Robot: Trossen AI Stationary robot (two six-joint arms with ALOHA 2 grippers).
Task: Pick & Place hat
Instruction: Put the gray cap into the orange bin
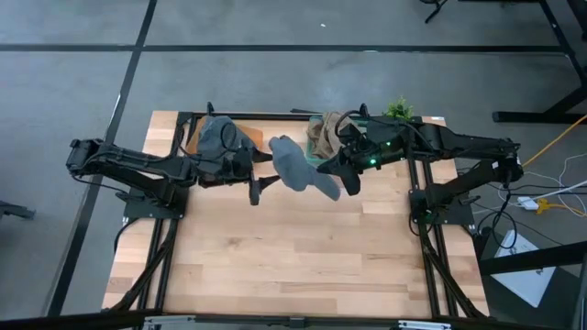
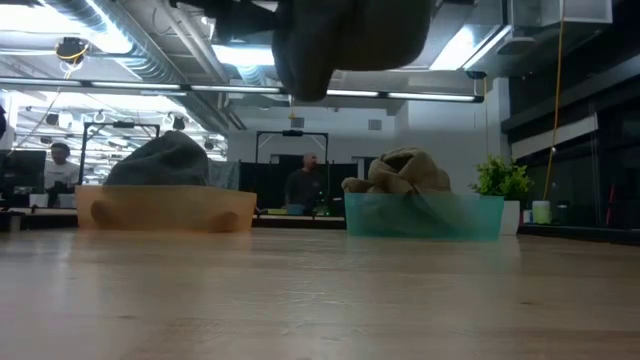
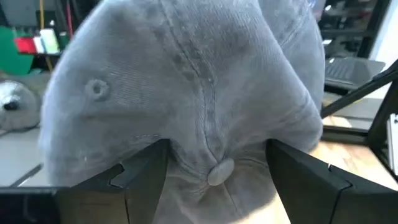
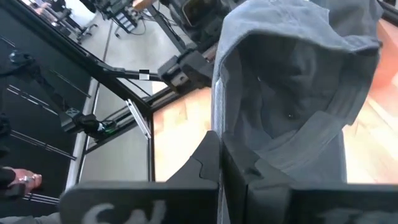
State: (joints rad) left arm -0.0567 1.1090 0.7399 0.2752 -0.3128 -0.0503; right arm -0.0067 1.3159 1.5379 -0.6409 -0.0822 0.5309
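The hat (image 1: 303, 168) hangs above the middle of the desk (image 1: 293, 266), between the left gripper (image 1: 256, 191) on its left and the right gripper (image 1: 332, 170) on its right. Along the desk's upper edge, a tray (image 1: 194, 136) with another hat sits left of centre, a bin (image 2: 425, 215) of hats right, a plant (image 1: 398, 110) further right.

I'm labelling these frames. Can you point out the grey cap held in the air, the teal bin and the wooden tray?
grey cap (image 1: 298, 165), high view, middle of its crown
teal bin (image 2: 425, 216), low view, front wall
wooden tray (image 2: 165, 211), low view, front wall
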